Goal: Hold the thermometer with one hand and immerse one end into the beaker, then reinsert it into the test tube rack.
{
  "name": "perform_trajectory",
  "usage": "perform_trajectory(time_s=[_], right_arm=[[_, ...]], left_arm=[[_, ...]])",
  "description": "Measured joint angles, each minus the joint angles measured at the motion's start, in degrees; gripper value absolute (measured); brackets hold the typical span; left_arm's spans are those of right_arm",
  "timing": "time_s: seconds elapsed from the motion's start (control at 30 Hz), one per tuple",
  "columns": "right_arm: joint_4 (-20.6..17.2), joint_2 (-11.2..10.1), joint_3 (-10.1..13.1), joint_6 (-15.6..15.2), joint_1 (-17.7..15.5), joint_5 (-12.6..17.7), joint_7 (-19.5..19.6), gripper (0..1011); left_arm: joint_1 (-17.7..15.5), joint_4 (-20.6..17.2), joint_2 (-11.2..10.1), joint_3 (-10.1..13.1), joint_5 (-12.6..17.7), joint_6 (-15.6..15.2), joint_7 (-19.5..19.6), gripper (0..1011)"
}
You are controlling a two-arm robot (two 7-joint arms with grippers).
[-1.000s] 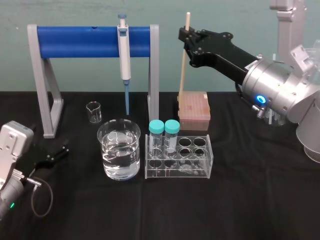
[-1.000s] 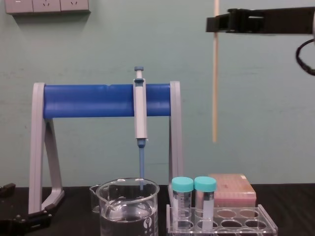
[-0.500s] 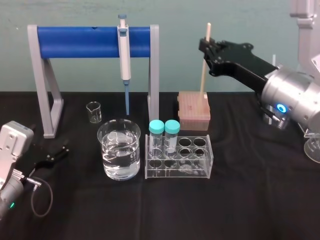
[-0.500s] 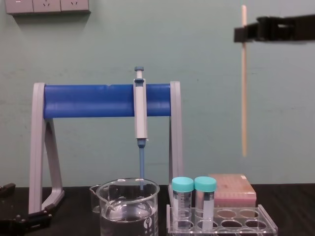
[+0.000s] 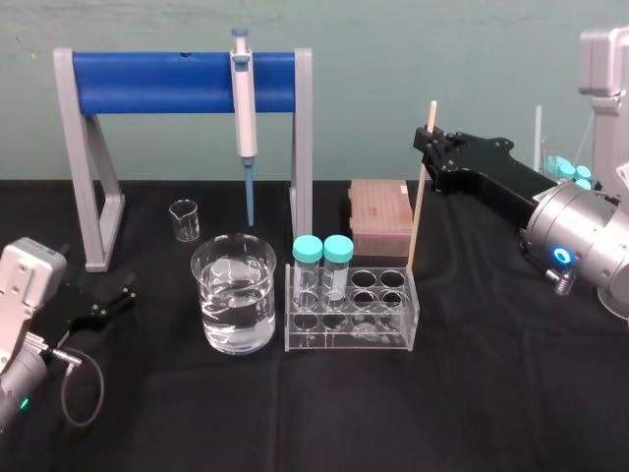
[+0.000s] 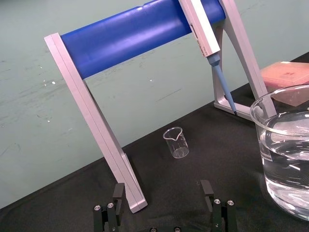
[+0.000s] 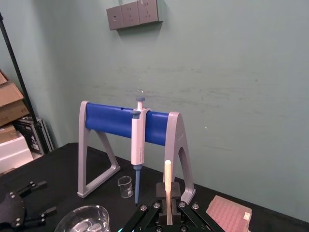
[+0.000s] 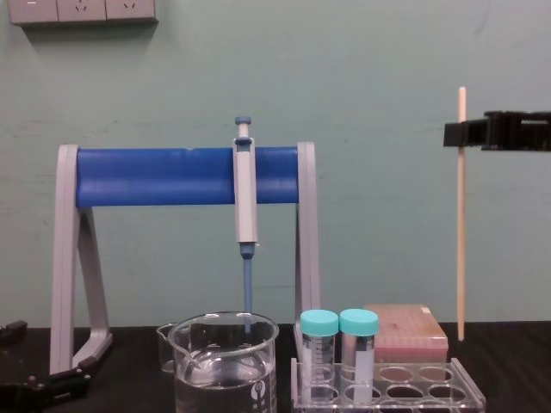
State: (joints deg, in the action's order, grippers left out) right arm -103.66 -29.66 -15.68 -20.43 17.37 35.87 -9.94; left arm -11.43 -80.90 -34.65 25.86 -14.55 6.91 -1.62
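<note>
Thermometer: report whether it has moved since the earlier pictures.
Yes. In the head view the thermometer, gripped by the right tool, has gone rightward and down, from the left edge of the tip box to its right edge.

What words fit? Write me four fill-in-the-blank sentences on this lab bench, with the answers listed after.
1. The right gripper clamps the thermometer near its ____ end.
2. The test tube rack holds ____ capped tubes.
3. The beaker stands on the rack's ____ side.
4. The left gripper lies parked on the black cloth, fingers ____.
Answers: top; two; left; open.
</note>
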Motion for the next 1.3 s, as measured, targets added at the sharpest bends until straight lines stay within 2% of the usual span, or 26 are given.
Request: perform_trajectory(time_s=[0.33,1.17,1.3], right_arm=[[4.42,1.26,-1.00,3.06,0.65,-1.37,-2.48,55],[9.49,2.09,-2.74,3.71,1.57,-1.72,-5.76,55],[10.11,1.98,-3.30,4.41,1.61,-2.55,-6.16,55]], left_arm=[[0.00,0.00,0.00,0.00,0.00,0.00,0.00,1004],[0.00,0.00,0.00,0.00,0.00,0.00,0.00,1004],[0.00,0.00,0.00,0.00,0.00,0.00,0.00,1004]])
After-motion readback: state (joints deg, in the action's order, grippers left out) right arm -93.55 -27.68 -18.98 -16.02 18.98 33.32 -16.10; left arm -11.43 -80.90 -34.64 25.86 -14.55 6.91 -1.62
